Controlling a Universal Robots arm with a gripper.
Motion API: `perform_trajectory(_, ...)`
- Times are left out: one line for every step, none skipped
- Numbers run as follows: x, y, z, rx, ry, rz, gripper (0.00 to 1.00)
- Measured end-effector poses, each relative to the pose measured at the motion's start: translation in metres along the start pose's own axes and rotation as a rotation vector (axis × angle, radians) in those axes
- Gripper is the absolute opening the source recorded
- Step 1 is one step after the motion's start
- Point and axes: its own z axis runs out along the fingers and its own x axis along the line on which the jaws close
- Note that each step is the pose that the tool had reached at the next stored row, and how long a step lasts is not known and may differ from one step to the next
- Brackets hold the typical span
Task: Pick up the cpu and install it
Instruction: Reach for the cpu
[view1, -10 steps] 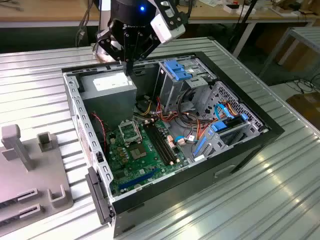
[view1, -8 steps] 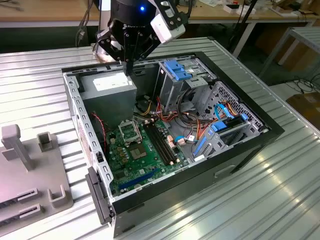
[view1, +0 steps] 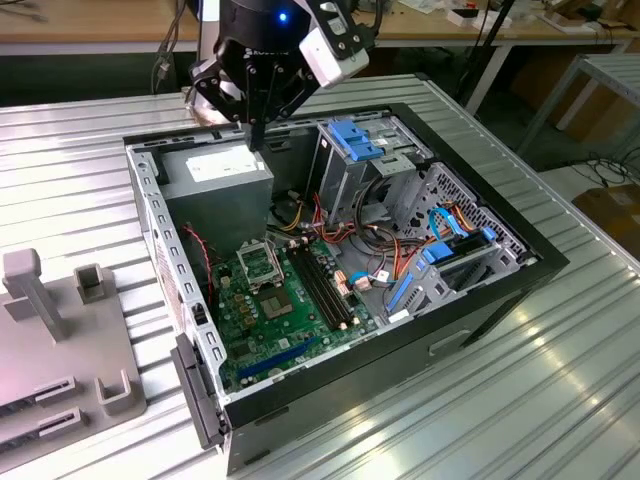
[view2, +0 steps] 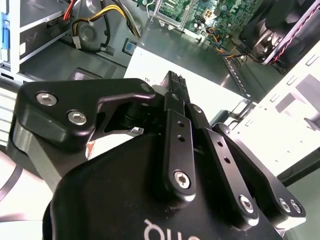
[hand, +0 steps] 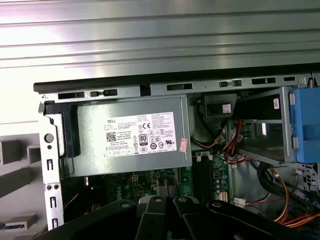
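Gripper (view1: 257, 138) is hanging tips-down over the power supply (view1: 215, 172), at 11 o'clock in the open computer case (view1: 545, 262) in the exterior view. Fingers (view2: 176, 87) are lying pressed together in the second wrist view, with nothing showing between them.

Cpu: cannot tell where it is lying. The silvery socket frame (view1: 262, 262) near case centre is reading too small to show its contents. The gripper's own links are covering part of the motherboard (view1: 290, 322) in the first wrist view.

Case is sitting on a ribbed metal table (view1: 500, 410). Grey fixture (view1: 60, 340) at 8 o'clock is getting cut by the frame edge. Wooden bench (view1: 90, 20) is running behind at 12.

Blue-tabbed drive cage (view1: 352, 140) is standing just beside the gripper at its 3 o'clock. A wide stretch of table is lying open at 5 o'clock.
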Motion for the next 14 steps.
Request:
perform_trajectory(0.0004,0.0,0.0,0.0,0.0,0.0,0.11)
perform_trajectory(0.0008,-0.0001,0.0,-0.0001,0.0,0.0,0.11)
perform_trajectory(0.0013,-0.0001,0.0,0.0,0.0,0.0,0.11)
perform_trajectory(0.0016,-0.0001,0.0,0.0,0.0,0.0,0.11)
perform_trajectory(0.002,-0.0001,-0.0001,0.0,0.0,0.0,0.11)
perform_trajectory(0.0023,-0.0002,0.0,0.0,0.0,0.0,0.11)
perform_trajectory(0.0027,-0.0002,0.0,-0.0001,0.0,0.0,0.11)
perform_trajectory(0.003,-0.0002,-0.0001,0.0,0.0,0.0,0.11)
perform_trajectory(0.0034,-0.0003,-0.0001,0.0,0.0,0.0,0.11)
perform_trajectory(0.0037,-0.0003,-0.0001,-0.0001,0.0,0.0,0.11)
perform_trajectory(0.0041,-0.0003,-0.0001,0.0,0.0,0.0,0.11)
perform_trajectory(0.0043,-0.0003,-0.0001,0.0,0.0,0.0,0.11)
perform_trajectory(0.0047,-0.0003,-0.0001,0.0,0.0,0.0,0.11)
perform_trajectory(0.005,-0.0004,-0.0001,0.0,0.0,0.0,0.11)
